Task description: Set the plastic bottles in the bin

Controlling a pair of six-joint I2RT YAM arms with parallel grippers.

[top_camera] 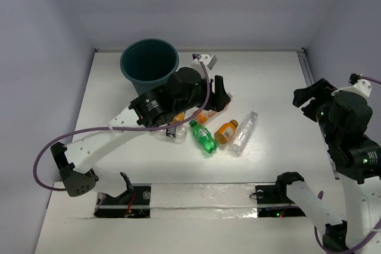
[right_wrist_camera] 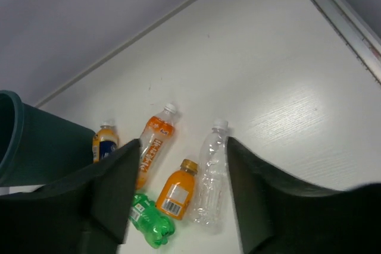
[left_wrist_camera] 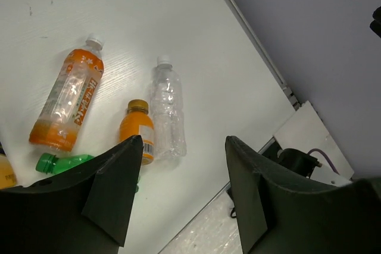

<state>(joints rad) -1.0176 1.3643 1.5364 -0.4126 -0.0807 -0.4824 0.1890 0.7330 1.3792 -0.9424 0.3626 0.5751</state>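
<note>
Left jaws spread, nothing gripped; clear bottle [left_wrist_camera: 168, 111] and green bottle [left_wrist_camera: 62, 162] seen beyond them on worktop [left_wrist_camera: 149, 16]. Right jaws spread, empty; bin [right_wrist_camera: 27, 144] seen to their left.

The bin [top_camera: 149, 59] stands left of the left claw [top_camera: 224, 95]; a green bottle [top_camera: 203, 138], orange bottle [top_camera: 226, 131] and clear bottle [top_camera: 244, 133] lie just nearside.
</note>
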